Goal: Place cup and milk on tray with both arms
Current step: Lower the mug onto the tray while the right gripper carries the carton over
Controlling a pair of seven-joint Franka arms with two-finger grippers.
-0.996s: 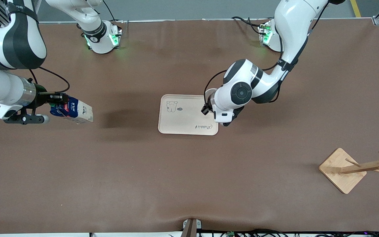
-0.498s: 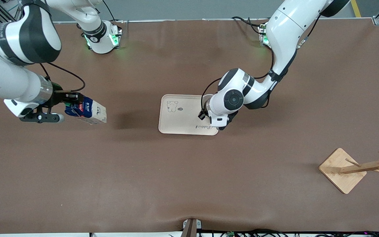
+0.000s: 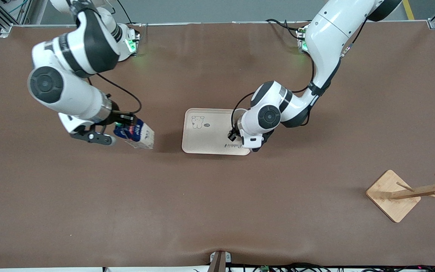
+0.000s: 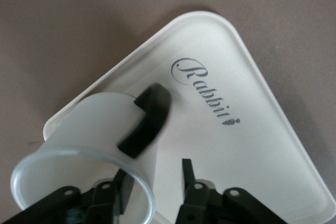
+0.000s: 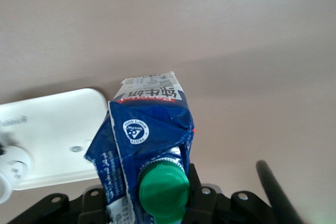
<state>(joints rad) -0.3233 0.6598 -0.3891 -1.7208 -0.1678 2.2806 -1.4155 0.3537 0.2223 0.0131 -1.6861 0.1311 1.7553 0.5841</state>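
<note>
The cream tray [image 3: 206, 141] lies mid-table. The white cup [image 4: 100, 124] with its black handle stands at the tray's corner toward the left arm's end; only a bit of its rim [image 3: 237, 114] shows under the left wrist in the front view. My left gripper [image 4: 155, 174] is open, with one finger inside the cup, the other outside and a gap at the wall. My right gripper [image 3: 121, 124] is shut on the milk [image 3: 136, 134] at its blue top by the green cap [image 5: 163, 190]. It holds the milk tilted over the table, beside the tray's [image 5: 47, 145] edge toward the right arm's end.
A wooden peg stand [image 3: 393, 195] on a square base sits toward the left arm's end, nearer the front camera. Brown table cover [image 3: 217, 211] all round.
My right arm has carried the milk across the table toward the tray. My left arm shifted a little over the tray's corner, then stayed almost still.
</note>
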